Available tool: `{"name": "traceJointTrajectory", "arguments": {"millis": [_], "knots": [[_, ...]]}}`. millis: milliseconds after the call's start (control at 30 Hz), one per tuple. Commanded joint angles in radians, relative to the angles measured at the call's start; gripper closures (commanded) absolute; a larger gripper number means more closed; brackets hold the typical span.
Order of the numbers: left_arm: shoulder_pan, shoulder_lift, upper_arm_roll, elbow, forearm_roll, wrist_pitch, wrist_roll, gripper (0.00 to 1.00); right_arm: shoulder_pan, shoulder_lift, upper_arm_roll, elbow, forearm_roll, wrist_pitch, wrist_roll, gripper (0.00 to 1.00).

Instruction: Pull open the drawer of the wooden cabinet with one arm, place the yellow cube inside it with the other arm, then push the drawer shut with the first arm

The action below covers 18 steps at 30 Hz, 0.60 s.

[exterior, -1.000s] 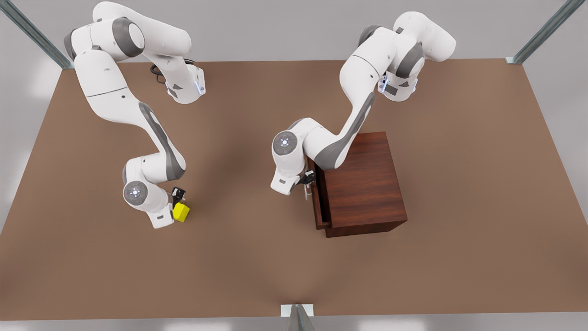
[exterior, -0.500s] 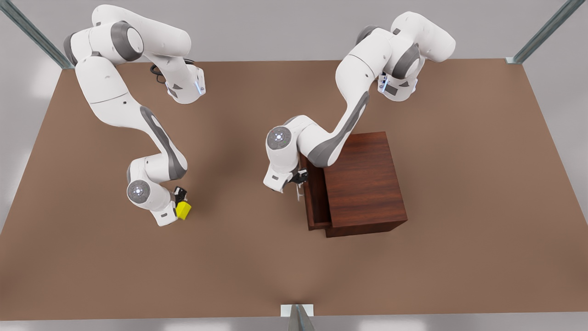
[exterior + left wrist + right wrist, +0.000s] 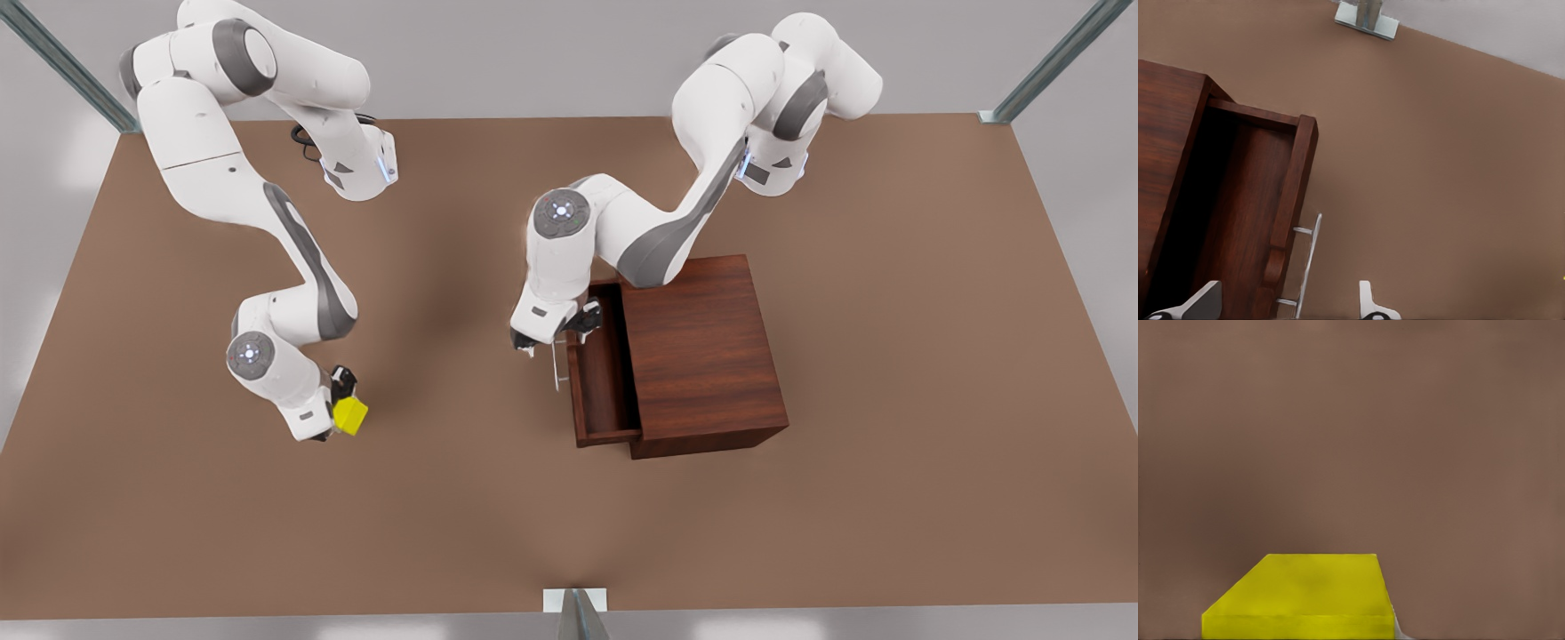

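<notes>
Brown table (image 3: 889, 356) – grey room.

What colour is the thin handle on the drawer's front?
Silver: the bar handle on the drawer shows best in the left wrist view.

A bare robot test cell: two arms (image 3: 267, 231) bolted to a brown table (image 3: 889, 356), metal frame struts (image 3: 1053, 62), grey walls.

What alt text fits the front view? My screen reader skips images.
The left gripper, open, sits at the handle of the drawer, which is pulled partly out of the wooden cabinet. On the front view's left, the right gripper is shut on the yellow cube.
</notes>
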Motion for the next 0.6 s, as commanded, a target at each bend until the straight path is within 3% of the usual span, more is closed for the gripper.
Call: {"name": "traceJointTrajectory", "arguments": {"millis": [0, 67, 100, 167, 200, 267, 300, 400, 533, 567], "knots": [[0.099, -0.058, 0.003, -0.002, -0.101, -0.247, 0.352, 0.0, 0.001, -0.023, 0.039, 0.022, 0.04, -0.075, 0.132, 0.3], [0.202, -0.085, 0.012, -0.007, -0.102, -0.311, 0.522, 0.0, 0.002, -0.048, 0.104, 0.039, 0.046, -0.106, 0.262, 0.3], [0.337, -0.11, 0.012, -0.007, -0.102, -0.356, 0.774, 0.0, 0.007, -0.048, 0.167, 0.097, 0.046, -0.189, 0.391, 0.3], [0.471, -0.16, 0.015, -0.01, -0.102, -0.379, 0.996, 0.0, 0.018, -0.048, 0.24, 0.142, 0.038, -0.242, 0.563, 0.3], [0.537, -0.255, 0.015, -0.097, -0.102, -0.399, 1.062, 0.0, 0.025, -0.046, 0.266, 0.16, 0.035, -0.265, 0.632, 0.3], [0.57, -0.594, 0.014, -0.588, -0.077, -0.146, 1.081, 0.0, 0.11, -0.043, 0.266, 0.237, 0.031, -0.35, 0.747, 0.3], [0.603, -0.659, 0.009, -0.667, -0.045, -0.138, 1.087, 0.0, 0.145, -0.043, 0.266, 0.246, 0.029, -0.357, 0.805, 0.3], [0.603, -0.589, 0.003, -0.608, -0.01, -0.147, 1.121, 0.0, 0.257, -0.016, 0.265, 0.336, -0.006, -0.416, 0.971, 0.3], [0.578, -0.507, 0.001, -0.565, 0.041, -0.153, 1.113, 0.0, 0.449, 0.145, 0.239, 0.606, -0.057, -0.574, 1.14, 0.29], [0.558, -0.498, 0.001, -0.565, 0.041, -0.152, 1.092, 0.0, 0.508, 0.159, 0.194, 0.636, -0.058, -0.574, 1.137, 0.29]]}}
